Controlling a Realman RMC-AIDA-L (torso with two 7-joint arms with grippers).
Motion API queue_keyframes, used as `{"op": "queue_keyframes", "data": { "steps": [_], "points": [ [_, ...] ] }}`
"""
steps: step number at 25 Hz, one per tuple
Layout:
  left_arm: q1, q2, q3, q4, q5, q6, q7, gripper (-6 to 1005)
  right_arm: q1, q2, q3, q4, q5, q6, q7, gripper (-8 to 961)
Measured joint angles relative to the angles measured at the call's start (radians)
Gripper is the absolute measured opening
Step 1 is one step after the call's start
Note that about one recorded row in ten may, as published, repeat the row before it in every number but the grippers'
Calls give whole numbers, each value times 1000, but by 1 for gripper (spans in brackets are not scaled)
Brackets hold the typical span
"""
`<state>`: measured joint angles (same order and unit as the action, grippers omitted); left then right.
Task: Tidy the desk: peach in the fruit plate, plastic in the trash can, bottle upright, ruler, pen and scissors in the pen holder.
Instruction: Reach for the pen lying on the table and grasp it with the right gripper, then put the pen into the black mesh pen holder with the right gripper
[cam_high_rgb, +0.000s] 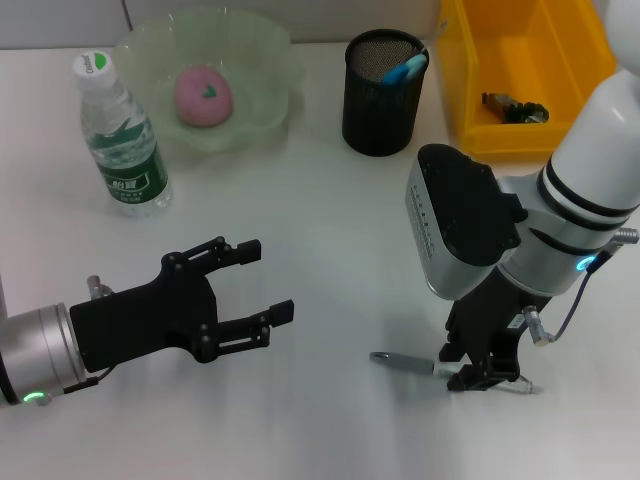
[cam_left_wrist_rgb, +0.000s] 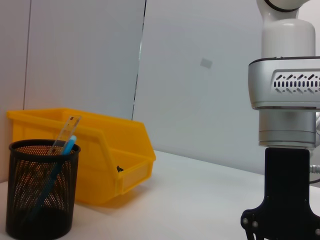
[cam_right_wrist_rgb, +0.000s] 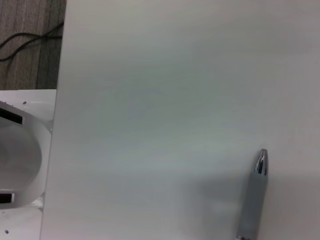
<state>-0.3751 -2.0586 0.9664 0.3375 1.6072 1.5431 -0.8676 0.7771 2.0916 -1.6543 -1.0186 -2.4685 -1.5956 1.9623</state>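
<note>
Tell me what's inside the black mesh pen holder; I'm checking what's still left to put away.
Sticking out of the pen holder are a clear ruler and a blue-handled item. The mesh hides their lower parts. The pen is still on the table, by the right gripper.

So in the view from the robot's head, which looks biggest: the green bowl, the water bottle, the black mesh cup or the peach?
1. Green fruit plate
2. Water bottle and black mesh pen holder: too alike to rank
3. Peach

Open desk (cam_high_rgb: 330, 220) between both arms, pen holder (cam_high_rgb: 383, 95) and bottle (cam_high_rgb: 122, 135) bordering the far side
</note>
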Motion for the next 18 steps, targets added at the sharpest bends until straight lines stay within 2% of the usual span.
{"op": "queue_keyframes", "data": {
  "steps": [6, 11, 18],
  "points": [
    [-1, 0, 0, 0, 0, 0, 1, 827, -1, 1, -1, 0, 0, 0, 0, 291],
    [0, 0, 0, 1, 0, 0, 1, 828, -1, 1, -4, -4, -1, 0, 0, 141],
    [1, 0, 0, 10, -2, 0, 0, 827, -1, 0, 8, -18, -1, -5, 0, 116]
  ]
}}
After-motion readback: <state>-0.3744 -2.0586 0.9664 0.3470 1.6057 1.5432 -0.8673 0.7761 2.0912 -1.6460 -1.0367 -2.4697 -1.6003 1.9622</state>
